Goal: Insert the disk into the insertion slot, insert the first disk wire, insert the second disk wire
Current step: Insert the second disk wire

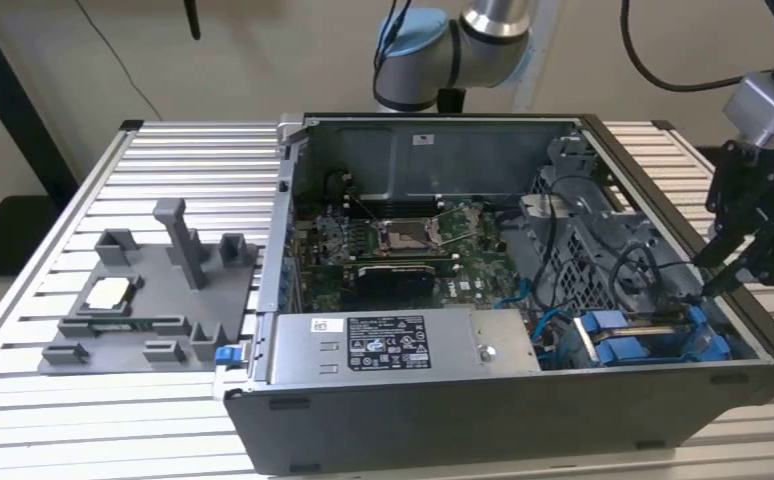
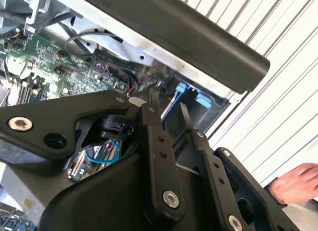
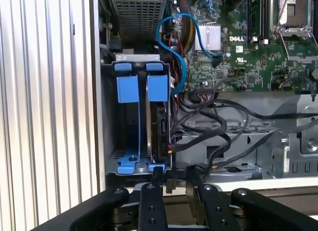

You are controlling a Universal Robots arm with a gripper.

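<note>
Nearest us, the black end effector (image 3: pixel 174 170) hung slightly open, empty; straight ahead, we saw the blue-framed silver-grey disk (image 3: pixel 160 122) seated edge-on in the grey metal cage (image 3: pixel 105 116), at a corner of the dark computer case (image 1: pixel 494 430).

The exterior view looks steeply down on the open computer case (image 1: pixel 494 400) on the counter (image 1: pixel 200 160). Both wrist views peer close past the pincer (image 2: pixel 169 102) (image 3: pixel 174 174) at its motherboard (image 2: pixel 49 62) (image 3: pixel 238 57).

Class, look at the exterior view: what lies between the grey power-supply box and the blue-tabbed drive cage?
In the exterior view, a blue cable hangs in the gap between the power-supply box and the insertion slot.
</note>
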